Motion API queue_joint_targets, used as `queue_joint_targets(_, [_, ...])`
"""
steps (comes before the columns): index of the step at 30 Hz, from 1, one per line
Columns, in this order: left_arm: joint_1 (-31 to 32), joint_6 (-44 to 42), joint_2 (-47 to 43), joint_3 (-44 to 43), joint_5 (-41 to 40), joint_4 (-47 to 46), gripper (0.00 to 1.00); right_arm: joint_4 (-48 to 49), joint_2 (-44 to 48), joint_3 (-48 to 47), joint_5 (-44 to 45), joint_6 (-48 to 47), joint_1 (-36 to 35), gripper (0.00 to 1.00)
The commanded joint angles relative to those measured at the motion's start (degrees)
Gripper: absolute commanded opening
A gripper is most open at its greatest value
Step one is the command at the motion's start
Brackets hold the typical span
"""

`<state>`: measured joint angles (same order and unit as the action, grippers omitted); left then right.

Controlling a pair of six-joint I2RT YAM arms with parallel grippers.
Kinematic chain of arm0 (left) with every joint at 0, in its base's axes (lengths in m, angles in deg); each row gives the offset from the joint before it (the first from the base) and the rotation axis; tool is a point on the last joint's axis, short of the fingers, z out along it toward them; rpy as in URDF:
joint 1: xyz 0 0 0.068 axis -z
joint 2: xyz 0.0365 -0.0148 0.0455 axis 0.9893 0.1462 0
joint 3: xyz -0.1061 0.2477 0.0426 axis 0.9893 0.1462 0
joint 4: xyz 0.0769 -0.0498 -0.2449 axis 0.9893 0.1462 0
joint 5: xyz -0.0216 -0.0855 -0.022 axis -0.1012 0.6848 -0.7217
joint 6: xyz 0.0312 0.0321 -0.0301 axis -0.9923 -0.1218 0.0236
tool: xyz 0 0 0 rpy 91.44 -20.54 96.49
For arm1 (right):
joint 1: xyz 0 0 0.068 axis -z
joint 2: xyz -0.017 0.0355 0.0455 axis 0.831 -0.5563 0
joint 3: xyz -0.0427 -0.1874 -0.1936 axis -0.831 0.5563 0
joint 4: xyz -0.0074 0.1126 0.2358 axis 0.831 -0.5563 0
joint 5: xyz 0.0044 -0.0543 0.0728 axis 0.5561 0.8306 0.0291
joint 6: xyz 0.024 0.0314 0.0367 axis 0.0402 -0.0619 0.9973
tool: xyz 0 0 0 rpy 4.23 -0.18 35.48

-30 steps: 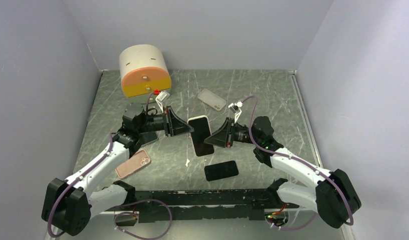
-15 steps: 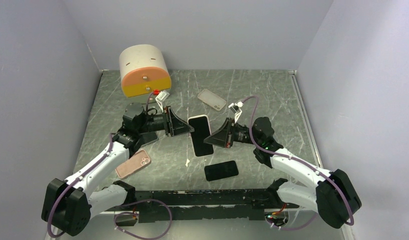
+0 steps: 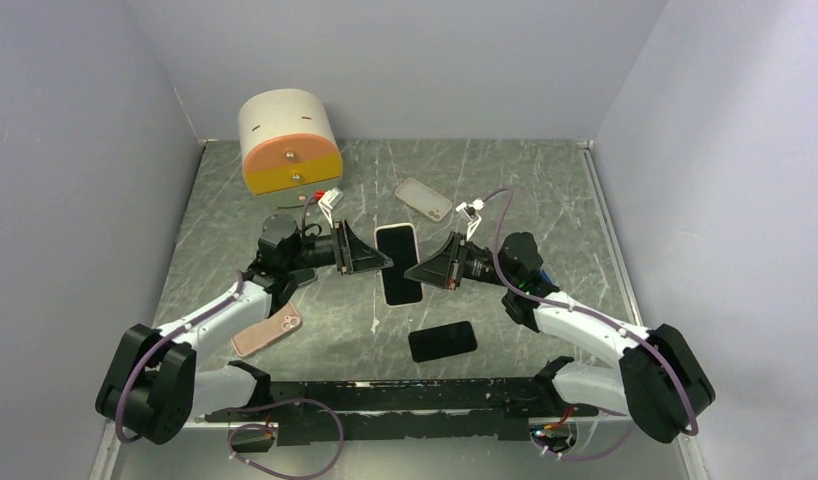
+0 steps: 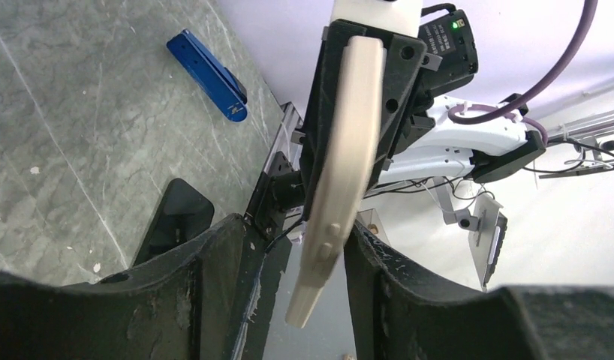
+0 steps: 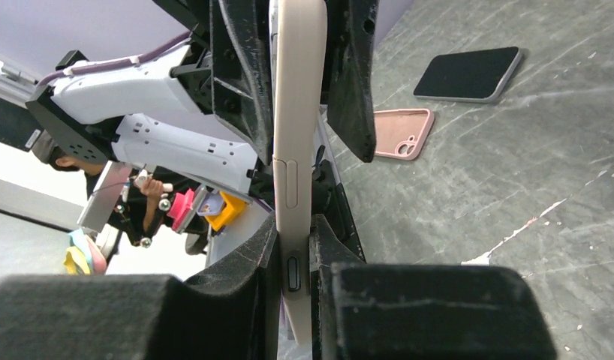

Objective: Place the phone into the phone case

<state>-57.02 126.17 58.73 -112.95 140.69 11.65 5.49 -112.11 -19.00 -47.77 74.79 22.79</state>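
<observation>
Phone (image 3: pixel 398 264) with a cream-coloured edge is hanging in the air above the middle of the table (image 3: pixel 545 190), screen up and lying between the two arms. The right gripper (image 3: pixel 413 272) is clamping its right edge; in the right wrist view its fingers (image 5: pixel 236 300) are pressing on both faces of the thin body. The left gripper (image 3: pixel 383 262) is meeting the opposite edge, its fingers (image 4: pixel 214 285) flanking the phone, but I cannot tell whether they are squeezing it. A black phone (image 3: pixel 442 342) is lying flat on the table nearer the arm bases. A pink case (image 3: pixel 267 329) is resting beside the left arm, and a pale case (image 3: pixel 423 198) is lying farther back. A cream and orange box (image 3: pixel 289 142) is standing in the far left corner.
</observation>
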Motion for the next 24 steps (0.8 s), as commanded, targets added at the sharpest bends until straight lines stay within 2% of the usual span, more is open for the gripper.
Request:
queue_joint_targets(1, [0.10,0.75,-0.45,-0.88,0.62,-4.18,0.55,8.87,-1.05,-2.07,-0.18,2.37,0.01,0.00])
queue_joint_targets(4, [0.16,-0.87,-0.81,-1.44,0.40,-1.81,0.48,8.10,-1.69,-2.08,-0.11,2.17,-0.02,0.00])
queue_joint_targets(5, [0.18,-1.22,-0.82,-1.47,0.32,-1.50,0.42,7.57,-1.94,-2.19,-0.07,1.94,-0.07,0.03])
queue_joint_targets(6, [0.25,-1.45,-0.85,-1.48,0.26,-1.27,0.29,7.10,-2.13,-2.32,-0.07,1.75,-0.12,0.05])
queue_joint_targets(7, [0.25,-1.64,-0.89,-1.48,0.10,-1.08,0.21,6.88,-2.38,-2.36,-0.07,1.71,-0.29,0.07])
queue_joint_targets(8, [0.24,-1.80,-0.98,-1.41,-0.10,-0.79,0.15,6.91,-2.60,-2.35,-0.19,1.70,-0.46,0.12])
queue_joint_targets(11, [0.25,-1.71,-1.43,-0.99,-0.81,-1.48,0.04,7.73,-2.77,-1.66,-1.12,1.83,-0.80,0.34])
queue_joint_targets(13, [0.21,-0.92,-1.80,-0.64,-1.28,-2.30,0.03,7.94,-2.54,-0.84,-1.80,1.63,-1.00,0.45])
queue_joint_targets(16, [0.21,2.42,-1.70,0.56,-2.19,-8.47,0.03,6.94,-1.39,0.90,-2.66,0.69,-1.13,0.58])
queue_joint_targets(18, [0.16,3.71,-1.31,0.67,-2.35,-11.32,0.02,5.16,-0.31,2.08,-2.83,-0.31,-1.20,0.60])
queue_joint_targets(24, [0.21,4.25,-0.26,0.48,-2.91,-14.45,0.03,1.32,2.45,2.77,-3.82,-1.90,-1.28,0.57])
